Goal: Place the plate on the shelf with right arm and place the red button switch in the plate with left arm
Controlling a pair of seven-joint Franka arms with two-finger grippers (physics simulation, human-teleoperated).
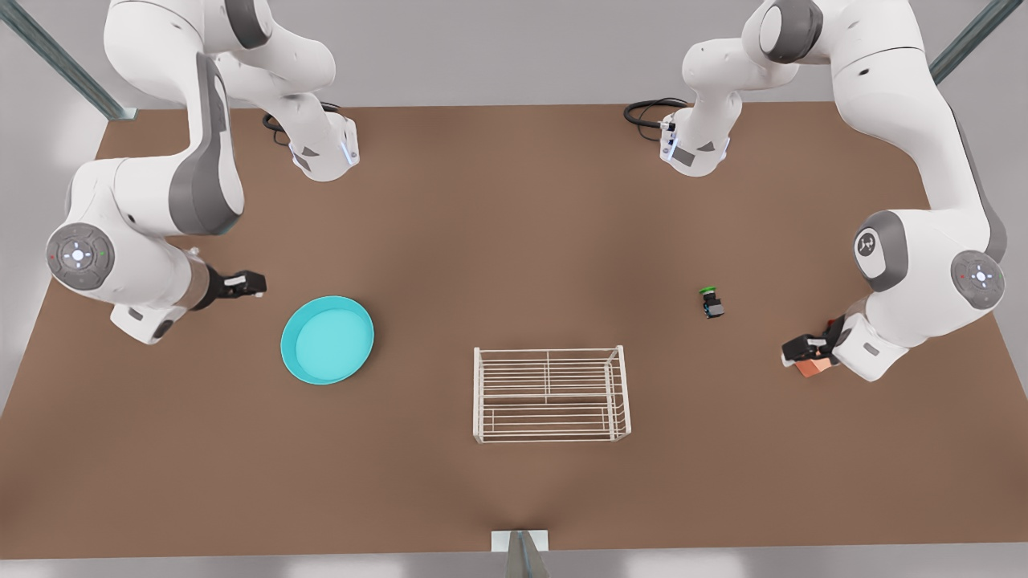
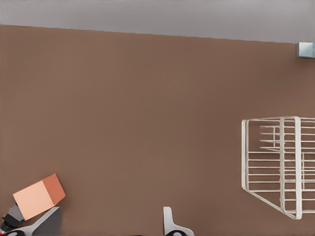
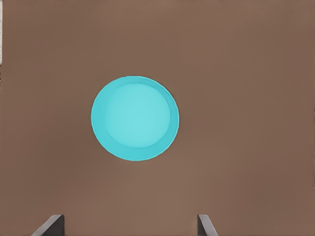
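Observation:
The cyan plate (image 1: 327, 339) lies flat on the table at the front view's left, and it sits centred below the camera as plate (image 3: 135, 118). My right gripper (image 1: 245, 283) hovers just beside it, open and empty (image 3: 128, 228). The white wire shelf (image 1: 551, 394) stands near the table's front middle. On the front view's right, my left gripper (image 1: 803, 351) hangs open (image 2: 109, 228) over a salmon-orange cube (image 2: 38, 196). A small grey piece with a red tip (image 2: 7, 220) peeks out beside the cube; I cannot tell whether it is the red button switch.
A tiny switch with a green cap (image 1: 710, 303) stands between the shelf and the left gripper. The shelf (image 2: 278, 164) is off to one side of the left gripper, across bare brown table. The arms' bases stand at the back edge.

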